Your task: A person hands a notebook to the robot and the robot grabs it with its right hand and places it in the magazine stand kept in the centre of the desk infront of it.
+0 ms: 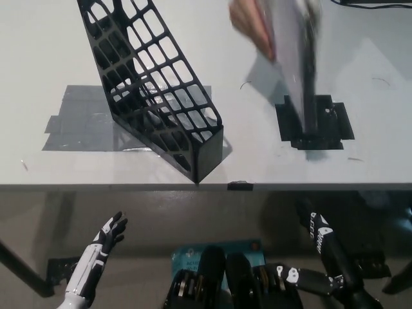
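A person's hand (pixel 248 26) at the top of the head view holds a pale grey notebook (pixel 291 58) edge-on, tilted and blurred with motion, its lower end over a black tape mark (pixel 335 125) on the desk. The black lattice magazine stand (pixel 151 84) stands on the desk left of centre, on a grey tape patch (pixel 74 125). My black right hand (pixel 322 235) is below the desk's front edge at the lower right, fingers apart, holding nothing. My white left hand (pixel 109 235) rests at the lower left, open, also below the desk edge.
The white desk (pixel 360 161) ends at a front edge running across the middle of the picture, with a small black marker (pixel 239 187) on it. A dark diagonal bar (pixel 19 267) shows under the desk at the left. Dark cables lie at the top right corner.
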You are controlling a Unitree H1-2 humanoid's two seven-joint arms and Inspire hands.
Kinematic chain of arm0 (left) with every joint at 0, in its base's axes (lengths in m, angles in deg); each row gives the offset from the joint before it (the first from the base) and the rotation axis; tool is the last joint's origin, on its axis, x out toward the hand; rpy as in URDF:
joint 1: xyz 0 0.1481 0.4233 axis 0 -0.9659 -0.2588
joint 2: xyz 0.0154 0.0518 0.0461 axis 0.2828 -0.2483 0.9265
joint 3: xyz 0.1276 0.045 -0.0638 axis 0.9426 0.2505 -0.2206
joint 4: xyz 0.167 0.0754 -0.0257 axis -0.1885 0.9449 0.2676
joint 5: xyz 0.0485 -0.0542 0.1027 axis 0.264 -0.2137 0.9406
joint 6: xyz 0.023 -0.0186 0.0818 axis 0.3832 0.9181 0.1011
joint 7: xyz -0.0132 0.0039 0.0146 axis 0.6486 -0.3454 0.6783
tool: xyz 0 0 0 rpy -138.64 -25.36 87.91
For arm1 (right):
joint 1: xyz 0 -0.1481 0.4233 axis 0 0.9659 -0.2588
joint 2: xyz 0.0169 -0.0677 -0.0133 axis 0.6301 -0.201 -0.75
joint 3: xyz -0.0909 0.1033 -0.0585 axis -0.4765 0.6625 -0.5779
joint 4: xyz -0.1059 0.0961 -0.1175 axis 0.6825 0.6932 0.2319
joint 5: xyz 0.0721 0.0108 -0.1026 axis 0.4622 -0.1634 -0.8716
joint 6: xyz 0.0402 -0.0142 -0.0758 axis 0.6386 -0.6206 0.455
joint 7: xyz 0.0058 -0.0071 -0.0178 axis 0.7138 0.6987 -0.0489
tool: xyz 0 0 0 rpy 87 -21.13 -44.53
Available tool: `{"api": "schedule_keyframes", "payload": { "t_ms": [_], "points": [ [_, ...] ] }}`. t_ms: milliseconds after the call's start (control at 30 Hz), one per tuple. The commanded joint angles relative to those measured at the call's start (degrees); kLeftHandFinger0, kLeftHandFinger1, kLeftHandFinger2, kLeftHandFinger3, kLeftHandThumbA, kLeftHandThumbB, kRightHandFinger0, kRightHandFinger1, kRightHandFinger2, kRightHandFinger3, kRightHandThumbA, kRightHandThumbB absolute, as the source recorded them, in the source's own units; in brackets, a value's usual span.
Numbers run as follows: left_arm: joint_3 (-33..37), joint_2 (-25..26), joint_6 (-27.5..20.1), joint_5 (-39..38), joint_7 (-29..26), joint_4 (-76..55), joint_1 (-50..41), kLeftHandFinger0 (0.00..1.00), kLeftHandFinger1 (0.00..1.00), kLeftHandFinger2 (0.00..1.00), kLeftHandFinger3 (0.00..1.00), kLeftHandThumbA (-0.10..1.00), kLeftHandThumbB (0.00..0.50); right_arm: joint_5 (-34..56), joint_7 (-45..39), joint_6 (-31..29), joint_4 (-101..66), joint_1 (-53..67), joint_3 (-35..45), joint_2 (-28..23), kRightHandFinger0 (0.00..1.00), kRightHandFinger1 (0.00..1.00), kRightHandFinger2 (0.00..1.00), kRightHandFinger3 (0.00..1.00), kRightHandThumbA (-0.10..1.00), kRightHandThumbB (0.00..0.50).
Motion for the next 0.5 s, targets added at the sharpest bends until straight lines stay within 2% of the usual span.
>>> {"api": "schedule_keyframes", "payload": {
  "t_ms": [0, 167, 200, 267, 367, 467],
  "points": [
    [-0.08, 0.71, -3.06, -0.90, 1.24, -0.40, 0.81, 1.00, 1.00, 1.00, 1.00, 1.00, 0.500, -0.65, 3.15, -6.32, -6.08, 0.38, 1.92, 2.17, 1.00, 1.00, 1.00, 1.00, 1.00, 0.259],
    [-0.02, 0.78, -3.06, -0.36, 1.08, -0.56, 0.78, 1.00, 1.00, 1.00, 1.00, 1.00, 0.500, -0.43, 4.78, -9.33, -11.01, -0.89, 5.20, 3.51, 1.00, 1.00, 1.00, 1.00, 1.00, 0.214],
    [-0.02, 0.93, -3.06, -0.22, 1.09, -0.46, 1.16, 1.00, 1.00, 1.00, 1.00, 1.00, 0.500, -0.64, 4.83, -9.69, -11.56, -1.62, 5.64, 3.61, 1.00, 1.00, 1.00, 1.00, 1.00, 0.253],
    [-0.09, 0.91, -3.06, -0.26, 1.08, -0.57, 1.29, 1.00, 1.00, 1.00, 1.00, 1.00, 0.500, -0.94, 5.67, -8.58, -13.71, -3.21, 6.87, 4.24, 1.00, 1.00, 1.00, 1.00, 1.00, 0.239],
    [-0.11, 0.82, -3.06, -0.32, 1.05, -0.70, 1.29, 1.00, 1.00, 1.00, 1.00, 1.00, 0.500, 0.41, 5.98, -7.12, -15.89, -6.02, 8.33, 4.66, 1.00, 1.00, 1.00, 1.00, 1.00, 0.263],
    [0.07, 0.94, -3.06, 0.08, 1.00, -0.88, 1.49, 1.00, 1.00, 1.00, 1.00, 1.00, 0.500, -0.44, 6.97, -7.44, -16.48, -8.09, 9.47, 5.31, 1.00, 1.00, 1.00, 1.00, 1.00, 0.244]
  ]
}}
